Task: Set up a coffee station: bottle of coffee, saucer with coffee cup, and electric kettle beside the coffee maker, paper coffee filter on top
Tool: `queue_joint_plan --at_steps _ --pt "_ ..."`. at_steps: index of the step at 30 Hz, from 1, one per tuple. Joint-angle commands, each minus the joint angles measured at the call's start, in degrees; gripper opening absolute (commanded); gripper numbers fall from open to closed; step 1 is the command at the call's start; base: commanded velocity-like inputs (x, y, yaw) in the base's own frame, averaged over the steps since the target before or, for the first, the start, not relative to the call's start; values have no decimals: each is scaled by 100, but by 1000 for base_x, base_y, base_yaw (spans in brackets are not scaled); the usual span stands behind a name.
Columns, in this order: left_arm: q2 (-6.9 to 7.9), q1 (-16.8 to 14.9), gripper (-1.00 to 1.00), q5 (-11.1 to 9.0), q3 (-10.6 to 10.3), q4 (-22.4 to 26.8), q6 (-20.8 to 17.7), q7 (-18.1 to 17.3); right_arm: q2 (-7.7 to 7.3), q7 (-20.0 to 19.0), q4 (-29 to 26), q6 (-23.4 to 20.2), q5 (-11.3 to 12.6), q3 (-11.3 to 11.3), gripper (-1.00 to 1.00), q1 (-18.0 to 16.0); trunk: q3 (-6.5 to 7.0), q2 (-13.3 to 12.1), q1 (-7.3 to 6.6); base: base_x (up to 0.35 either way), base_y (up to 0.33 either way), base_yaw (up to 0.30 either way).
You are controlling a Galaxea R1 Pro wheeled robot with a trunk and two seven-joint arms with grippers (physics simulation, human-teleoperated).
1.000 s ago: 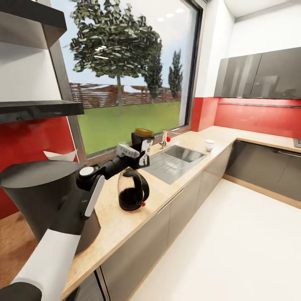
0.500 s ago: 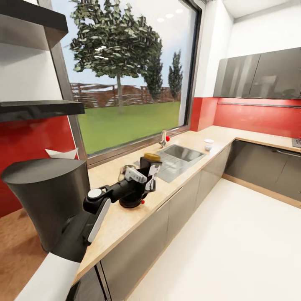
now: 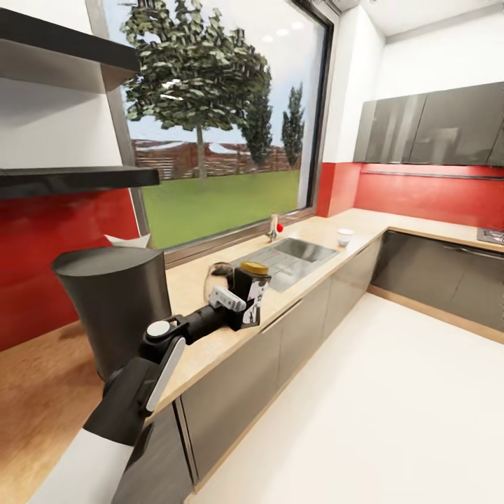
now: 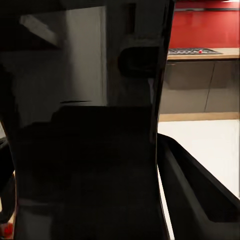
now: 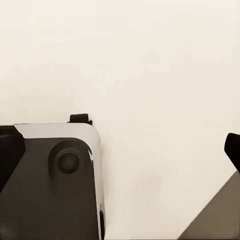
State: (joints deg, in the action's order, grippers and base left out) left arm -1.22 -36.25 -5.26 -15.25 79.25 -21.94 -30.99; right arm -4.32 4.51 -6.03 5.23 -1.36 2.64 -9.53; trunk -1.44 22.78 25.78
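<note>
Wood-grain kitchen countertop (image 3: 311, 234); left hand (image 3: 246, 302) around black-and-white-labelled bottle of coffee (image 3: 253, 292), writing illegible.

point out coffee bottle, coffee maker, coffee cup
bottle of coffee (image 3: 253, 297): head view, on its label, below the brown lid.
coffee maker (image 3: 119, 308): head view, on its dark side wall.
coffee cup (image 3: 344, 237): head view, on its white body.

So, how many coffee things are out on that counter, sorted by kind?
Coffee maker: 1
Paper filter: 1
Glass kettle: 1
Coffee jar, held in the left gripper: 1
White cup: 1
Total: 5
</note>
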Motion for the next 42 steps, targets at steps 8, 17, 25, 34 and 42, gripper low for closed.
queue_joint_plan --at_steps 8,17,25,34,42 --pt "-1 0 -100 -63 -15 -3 -53 -13 1 7 6 22 -15 26 100 -5 -14 14 0 -337 132 0" --pt "-9 77 -100 -70 -22 -6 -35 -12 1 14 6 22 -17 26 100 -5 -14 14 0 -337 41 138" --pt "-10 90 -100 -71 -22 -6 -38 -13 -1 15 6 22 -14 34 100 -5 -14 14 0 -176 1 24" --pt "-17 170 -100 -70 -28 -6 -31 -7 -8 15 6 22 -22 35 100 -5 -14 14 0 -70 -37 1" --pt "-2 208 -100 -63 -22 -6 -25 -12 -8 15 6 23 -22 35 100 -5 -14 14 0 -167 -105 162"
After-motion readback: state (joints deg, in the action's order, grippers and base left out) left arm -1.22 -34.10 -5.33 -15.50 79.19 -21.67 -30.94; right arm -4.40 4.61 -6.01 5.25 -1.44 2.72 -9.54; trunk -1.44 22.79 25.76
